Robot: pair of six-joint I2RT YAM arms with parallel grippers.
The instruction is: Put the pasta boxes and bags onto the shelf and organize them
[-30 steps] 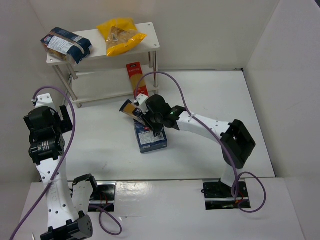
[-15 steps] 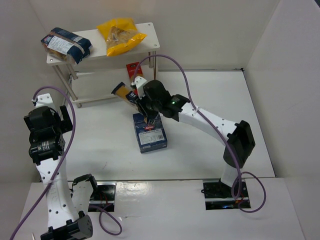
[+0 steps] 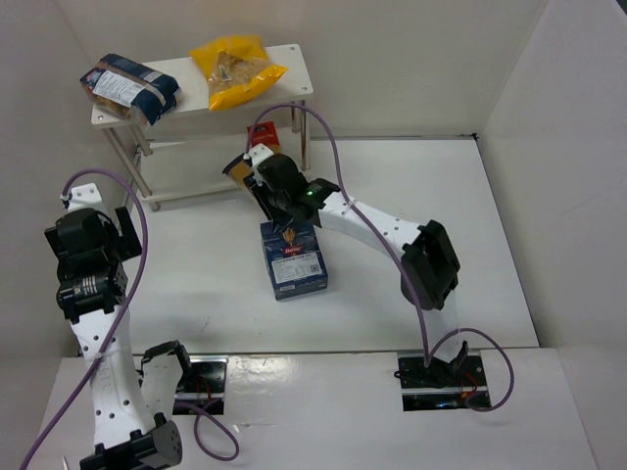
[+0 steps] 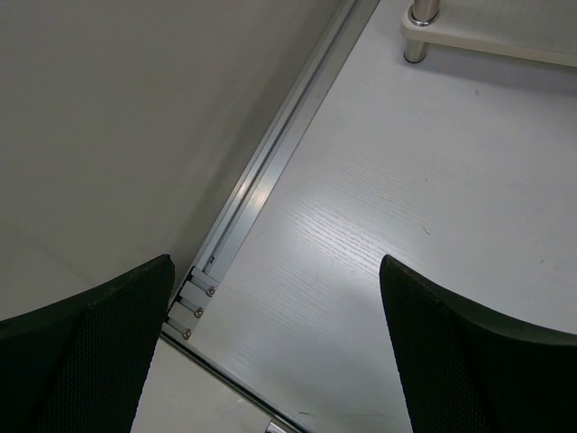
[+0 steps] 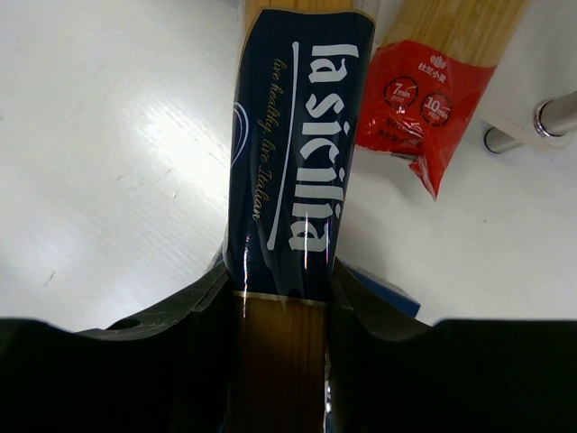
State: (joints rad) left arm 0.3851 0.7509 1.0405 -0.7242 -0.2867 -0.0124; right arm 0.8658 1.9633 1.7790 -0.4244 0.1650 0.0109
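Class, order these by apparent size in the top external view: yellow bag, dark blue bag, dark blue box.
1-2. Yellow bag and dark blue bag: about alike, so unranked.
3. Dark blue box: smaller, though it lies lower, farther from the camera.

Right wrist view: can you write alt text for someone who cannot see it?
The right gripper is shut on a long spaghetti pack with a dark blue "la sicilia" label, over the white table. Beyond it a red spaghetti pack lies on the lower shelf beside a silver shelf leg.
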